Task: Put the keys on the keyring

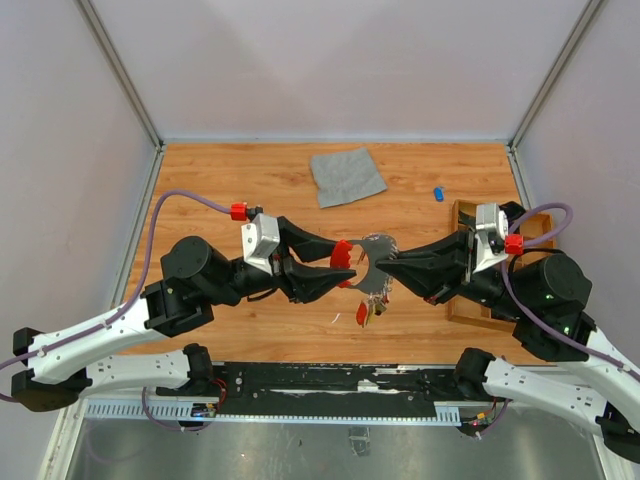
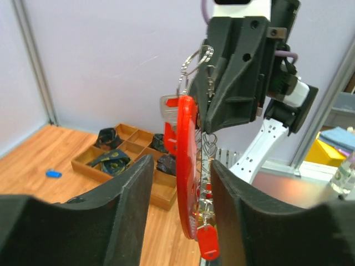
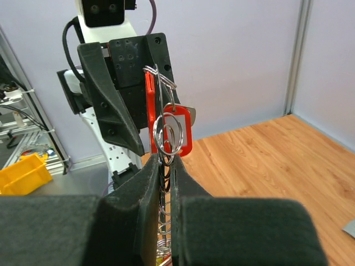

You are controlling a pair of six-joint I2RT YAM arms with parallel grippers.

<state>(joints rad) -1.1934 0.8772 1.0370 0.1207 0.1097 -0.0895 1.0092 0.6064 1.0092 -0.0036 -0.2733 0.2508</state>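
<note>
Two red-headed keys (image 1: 365, 312) look to be on the bunch, one of them dangling nearest the arm bases, clear of the table (image 1: 230, 180). Just past that, mid-table, both claws meet nose to nose. The right claw (image 3: 167, 163) is clenched tight on the keyring's grey plate, so I reckon the whole lot hangs from it, up in the air where nothing snags. The keyring (image 2: 186, 166) itself, the red oval, stands edge-on between the left claw's (image 1: 345, 265) fingers. Those are spread, with daylight showing on one side, so I'd call that claw released, just bracketing the loop to steady it or re-grab it. Off to the right sits a wooden tray (image 1: 462, 215) with dark bits in it. Further back on the right a lone blue key (image 1: 438, 193) lies on the table, well apart from everything. My guess is that one's not threaded yet. Farthest back is a grey cloth (image 1: 347, 176).
</note>
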